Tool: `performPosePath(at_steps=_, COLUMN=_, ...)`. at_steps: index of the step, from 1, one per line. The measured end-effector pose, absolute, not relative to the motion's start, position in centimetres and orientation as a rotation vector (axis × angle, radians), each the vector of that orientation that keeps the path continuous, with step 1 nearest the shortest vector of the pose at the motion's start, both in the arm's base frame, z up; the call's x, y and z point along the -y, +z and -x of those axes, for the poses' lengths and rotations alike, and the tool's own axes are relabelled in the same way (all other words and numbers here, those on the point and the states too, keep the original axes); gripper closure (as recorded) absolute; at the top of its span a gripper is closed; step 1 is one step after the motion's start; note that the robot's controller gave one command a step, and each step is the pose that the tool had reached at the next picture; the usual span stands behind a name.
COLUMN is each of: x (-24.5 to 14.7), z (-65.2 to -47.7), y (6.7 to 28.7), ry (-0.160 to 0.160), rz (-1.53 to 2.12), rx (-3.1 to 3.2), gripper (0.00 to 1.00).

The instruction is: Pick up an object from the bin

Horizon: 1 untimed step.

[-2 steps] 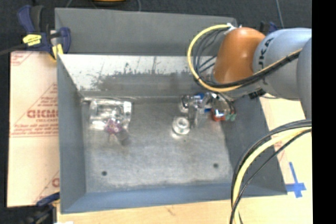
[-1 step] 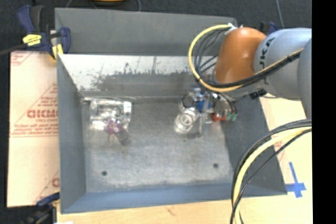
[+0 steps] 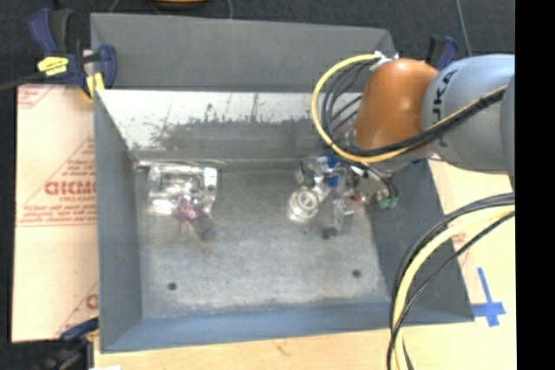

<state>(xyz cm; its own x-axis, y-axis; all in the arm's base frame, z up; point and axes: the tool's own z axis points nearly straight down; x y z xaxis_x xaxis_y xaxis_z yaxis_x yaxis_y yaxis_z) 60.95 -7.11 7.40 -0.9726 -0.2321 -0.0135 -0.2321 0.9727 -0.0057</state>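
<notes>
Clear plastic or glass, the small round cup-like piece (image 3: 303,205) lies right of the bin's middle, just beside the gripper (image 3: 334,217). We judge it light, stiff and slippery, best taken across its rim. Whether the gripper is open or closed we cannot tell. Well apart, at the left of the grey metal bin (image 3: 260,273), lies a clear crumpled packet with a purple bit (image 3: 182,193).
</notes>
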Motion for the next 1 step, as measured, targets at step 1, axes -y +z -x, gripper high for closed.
performPosePath(at_steps=1, x=5.61, z=-61.56, y=7.31, ry=-0.008, rz=0.996, rx=-2.967, gripper=0.00)
